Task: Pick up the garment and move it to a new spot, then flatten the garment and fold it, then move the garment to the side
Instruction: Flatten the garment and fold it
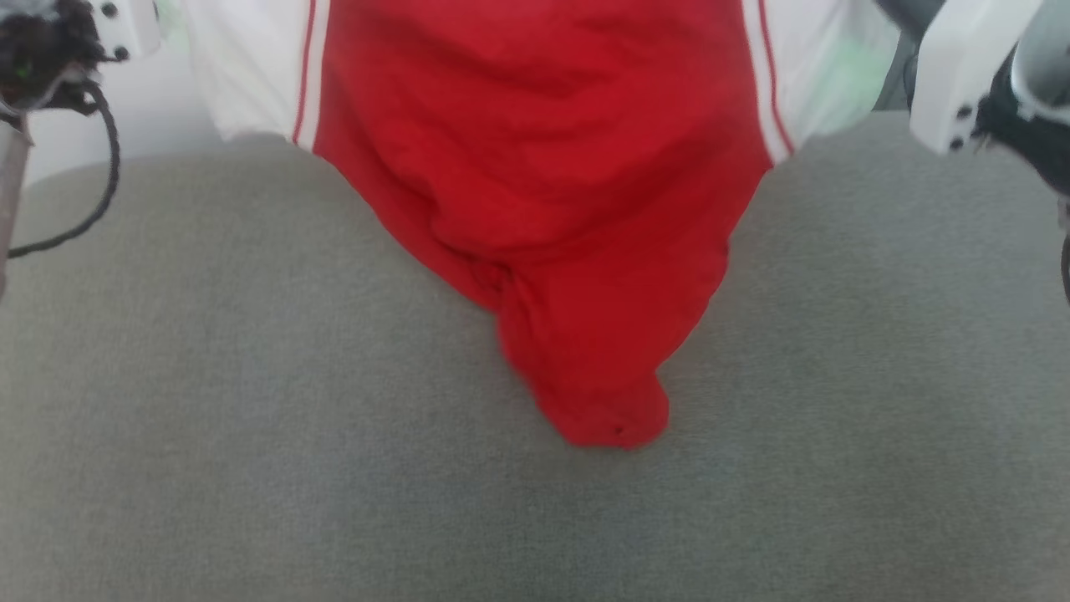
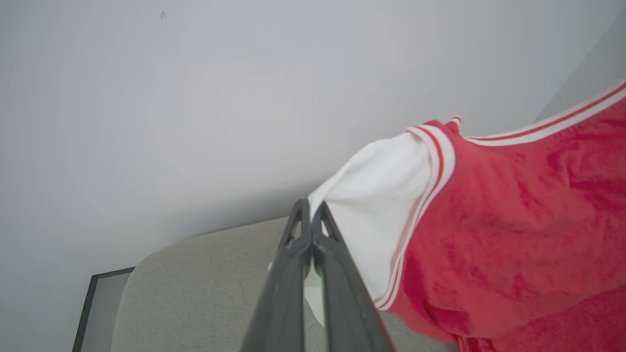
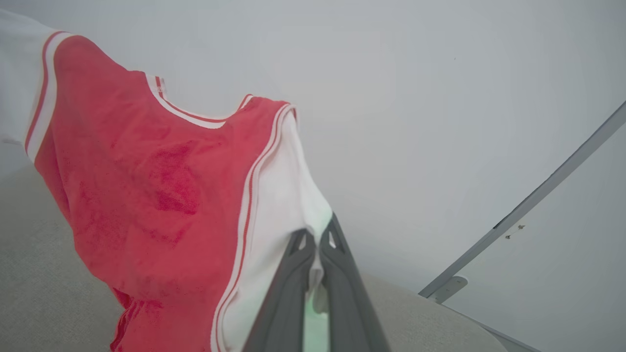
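Left end effector: fingers pressed together w/ white cloth pinched btwn them, so it's gripping the garment at the left sleeve. Right end effector: same deal, clamped on the right sleeve.

Out from each tip the sleeve runs to striped red/white trim. The red body then spans btwn the two end effectors and sags below them to a bunched point. That low tip sits at or just above the grey upholstered surface under both end effectors; can't tell if it touches. Plain pale wall beyond the tips.

Step, my read: pick-up-and-move. Garment is lifted, hung by its sleeves, not yet laid down. Next move prob calls for carrying it to the new spot and lowering so the hem lands first. Then draw it out flat w/ both arms level & spread, letting go only once the sleeves rest.

Writing: none readable. No number on the side showing. Small collar tag, too small to read.
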